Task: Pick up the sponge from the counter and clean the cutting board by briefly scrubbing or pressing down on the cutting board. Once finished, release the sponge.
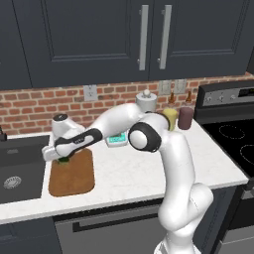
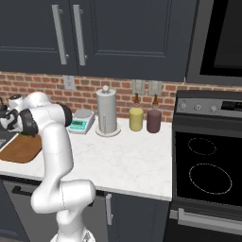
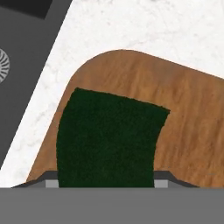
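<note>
Hand view: end effector [image 3: 106,183] clamped on sponge [image 3: 109,140] over cutting board [image 3: 183,118], sink [image 3: 17,65] alongside, across a counter [image 3: 144,26] strip.

The dark green rectangular sponge [image 3: 109,138] is cut off at the hand view's bottom, its yellow underside hidden. The arm covers the brown wooden cutting board's [image 1: 74,176] far edge.

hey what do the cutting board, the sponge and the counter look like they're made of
Cutting board: looks like wood, brown with streaky grain, matte. Sponge: probably a scouring pad face, dark green with a fuzzy, speckled texture. Counter: stone-like, maybe marble, white with faint grey veins.
</note>
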